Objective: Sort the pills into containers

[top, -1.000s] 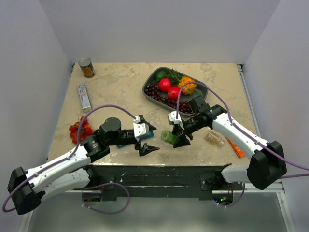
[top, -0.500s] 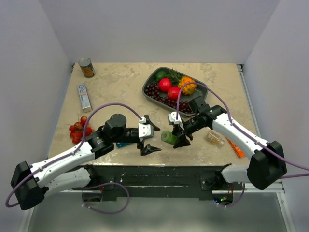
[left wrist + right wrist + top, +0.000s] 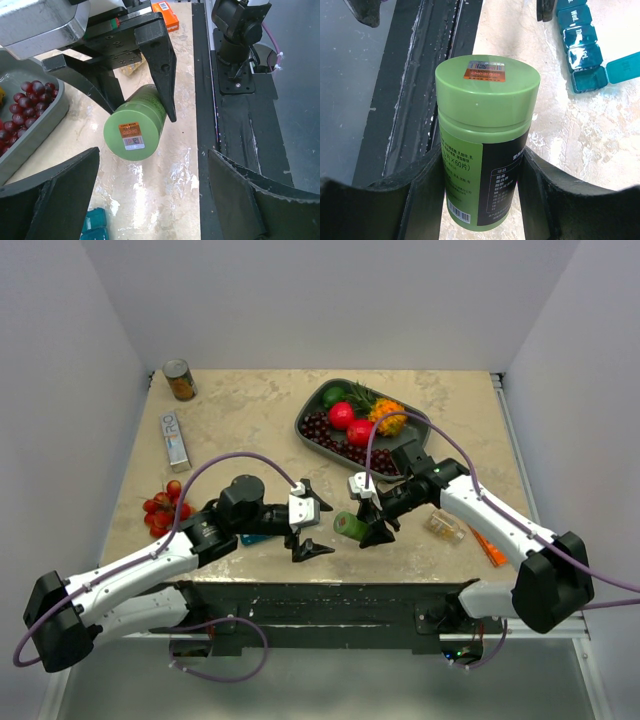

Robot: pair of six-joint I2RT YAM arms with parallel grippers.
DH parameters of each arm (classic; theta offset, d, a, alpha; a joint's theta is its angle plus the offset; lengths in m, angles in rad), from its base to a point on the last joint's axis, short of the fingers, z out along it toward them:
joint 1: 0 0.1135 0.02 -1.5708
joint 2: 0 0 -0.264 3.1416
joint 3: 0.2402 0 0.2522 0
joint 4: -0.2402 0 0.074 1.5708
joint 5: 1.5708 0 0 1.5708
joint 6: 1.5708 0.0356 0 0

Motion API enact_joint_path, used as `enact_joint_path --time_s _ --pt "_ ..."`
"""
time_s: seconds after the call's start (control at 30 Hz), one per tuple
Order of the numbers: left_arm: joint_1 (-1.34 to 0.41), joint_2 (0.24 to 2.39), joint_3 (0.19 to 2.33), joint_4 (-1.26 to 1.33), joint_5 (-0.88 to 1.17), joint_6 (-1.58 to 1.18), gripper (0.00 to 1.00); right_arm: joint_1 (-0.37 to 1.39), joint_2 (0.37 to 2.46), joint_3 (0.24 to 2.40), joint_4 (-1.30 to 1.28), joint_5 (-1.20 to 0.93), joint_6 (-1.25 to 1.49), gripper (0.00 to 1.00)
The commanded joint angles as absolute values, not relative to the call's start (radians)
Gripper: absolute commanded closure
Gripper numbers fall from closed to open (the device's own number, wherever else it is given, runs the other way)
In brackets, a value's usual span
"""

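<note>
Held green bottle (image 3: 346, 525) clamped in my right gripper (image 3: 372, 522); cap faced left gripper (image 3: 316, 522), jaws spread, lower centre of frame.

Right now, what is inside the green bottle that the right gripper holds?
Its contents cannot be seen. The green bottle is opaque and its lid is on, with an orange sticker on top. The right gripper clamps the bottle's body.
</note>
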State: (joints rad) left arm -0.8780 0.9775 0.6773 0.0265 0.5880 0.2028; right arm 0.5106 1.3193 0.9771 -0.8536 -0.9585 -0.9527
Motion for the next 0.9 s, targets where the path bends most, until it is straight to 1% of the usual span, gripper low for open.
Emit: enact_joint_path --time_s 0.0,0.47,0.73,0.87 --pt "-0.877 0.980 0.719 0.063 0.604 0.227 0.08 0.517 1.278 0.982 -0.853 -0.982 -0.973 1.00" --pt "-0.877 1.000 0.750 0.029 0.612 0.264 0.07 0.517 1.279 0.982 -0.857 -0.985 -0.979 1.00" --pt "-0.877 1.060 0.790 0.035 0.643 0.278 0.07 0.515 1.273 0.982 -0.857 -0.985 -0.980 1.00" --pt "-0.877 1.091 0.805 0.054 0.658 0.275 0.09 0.515 1.272 0.982 -0.857 -0.986 -0.980 1.00"
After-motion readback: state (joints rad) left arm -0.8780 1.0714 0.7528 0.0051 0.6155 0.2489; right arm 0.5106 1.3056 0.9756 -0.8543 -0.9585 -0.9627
